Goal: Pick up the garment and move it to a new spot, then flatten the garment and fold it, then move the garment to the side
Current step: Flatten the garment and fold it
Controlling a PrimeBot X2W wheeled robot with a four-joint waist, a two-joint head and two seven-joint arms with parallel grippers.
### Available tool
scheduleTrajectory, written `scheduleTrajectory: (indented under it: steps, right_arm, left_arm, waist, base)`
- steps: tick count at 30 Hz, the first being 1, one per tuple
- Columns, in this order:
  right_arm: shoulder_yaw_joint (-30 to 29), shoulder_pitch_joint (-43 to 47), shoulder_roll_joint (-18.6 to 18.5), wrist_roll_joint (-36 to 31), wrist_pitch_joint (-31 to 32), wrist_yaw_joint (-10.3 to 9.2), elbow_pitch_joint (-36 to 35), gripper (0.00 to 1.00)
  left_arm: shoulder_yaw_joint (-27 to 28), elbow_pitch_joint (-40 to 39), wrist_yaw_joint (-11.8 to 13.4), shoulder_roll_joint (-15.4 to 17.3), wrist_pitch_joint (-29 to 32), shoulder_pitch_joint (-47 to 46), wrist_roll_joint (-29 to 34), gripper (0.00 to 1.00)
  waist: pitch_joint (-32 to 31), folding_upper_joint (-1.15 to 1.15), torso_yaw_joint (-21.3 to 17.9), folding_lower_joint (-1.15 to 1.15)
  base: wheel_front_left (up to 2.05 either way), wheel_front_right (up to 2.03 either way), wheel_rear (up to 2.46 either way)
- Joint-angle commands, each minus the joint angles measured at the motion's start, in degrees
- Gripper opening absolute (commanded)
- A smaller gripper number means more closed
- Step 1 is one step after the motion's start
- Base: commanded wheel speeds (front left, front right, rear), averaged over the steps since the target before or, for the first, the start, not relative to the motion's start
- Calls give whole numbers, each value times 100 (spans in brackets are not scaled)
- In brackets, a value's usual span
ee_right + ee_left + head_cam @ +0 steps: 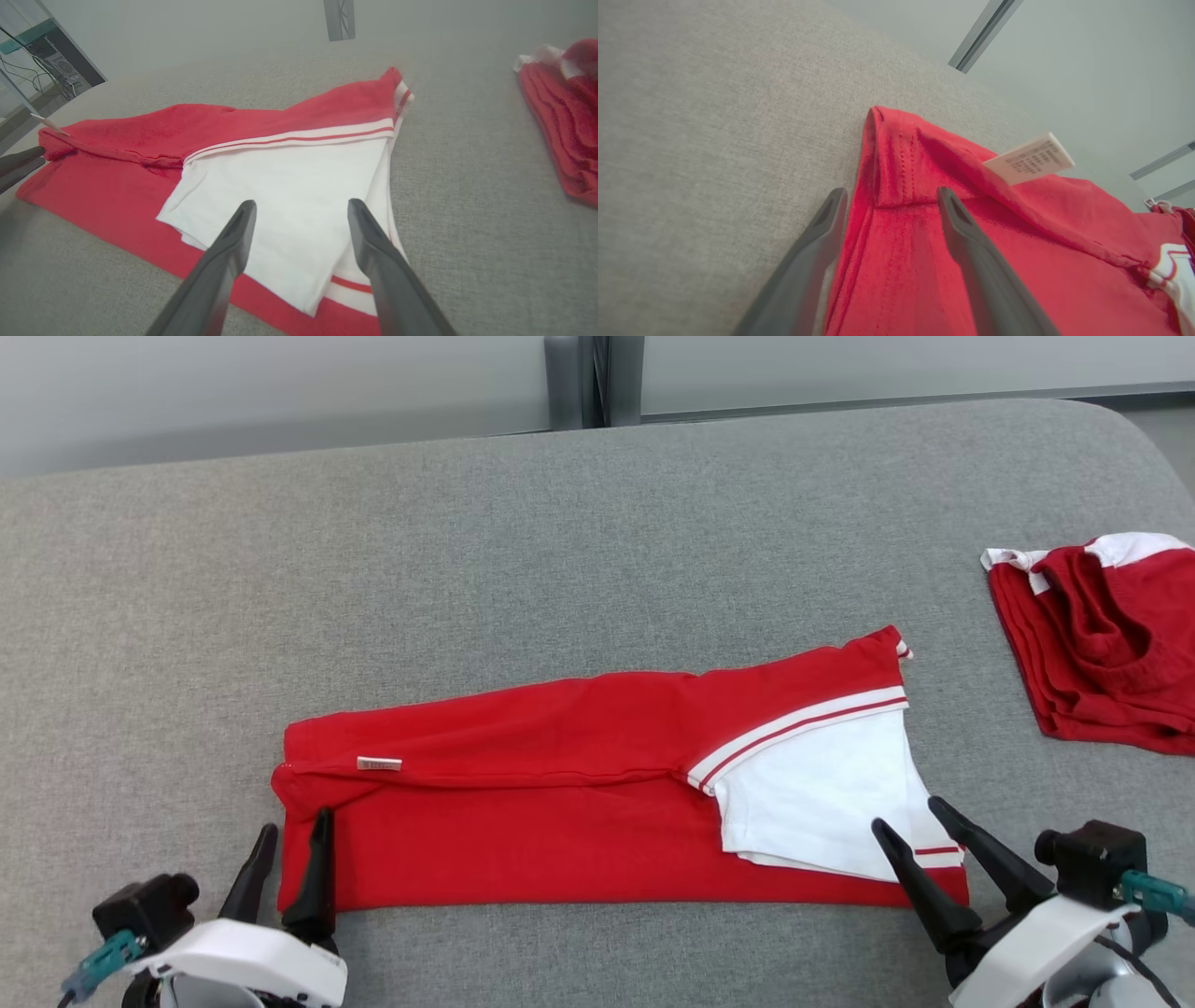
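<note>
Folding looks to be the step in hand: the garment [560, 803] lies on the table [560, 504] as a long band, doubled lengthwise, reaching from one gripper across to the other. The left gripper [297, 821] stands wide open at the band's end — one finger above the cloth, the other just outside its edge over bare table — and holds nothing. A label [1029, 158] sticks up just ahead of it. The right gripper [906, 812] is spread as wide, poised above the white panel [289, 186] at the opposite end, nothing between its fingers. A pile [1102, 644] of red cloth sits well off to that gripper's outer side. By my reading a crosswise fold comes next. Each gripper would need to pinch all layers at its corner, since catching the top layer alone could undo the doubling.
</note>
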Motion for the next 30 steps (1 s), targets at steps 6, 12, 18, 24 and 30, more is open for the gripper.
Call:
scheduleTrajectory:
  steps: [6, 12, 18, 24, 30]
  right_arm:
    - [-187, 329, -12, -91, -42, 0, -33, 100]
    - [-609, 679, 26, -45, 47, 1, -189, 100]
    - [-1130, 729, 101, -125, 446, 1, -326, 100]
    - [-1751, 542, 307, -322, 1210, 1, -302, 100]
    - [-2065, 186, 508, -557, 1972, 1, -52, 100]
  left_arm:
    - [211, -514, 173, 98, -42, 463, 77, 100]
    - [338, -1079, 409, 109, -48, 740, 357, 100]
    - [205, -1316, 538, 63, -50, 635, 618, 100]
    - [99, -1386, 626, -47, -51, 510, 844, 100]
    - [40, -1443, 735, -81, -52, 464, 1043, 100]
  waist:
    - [-78, 0, -38, 0]
    - [-279, 0, -35, 0]
    - [-521, 0, 31, 0]
    - [-711, 0, 195, 0]
    - [-792, 0, 415, 0]
  base:
    - [0, 0, 0]
    - [0, 0, 0]
    - [0, 0, 0]
    - [0, 0, 0]
    - [0, 0, 0]
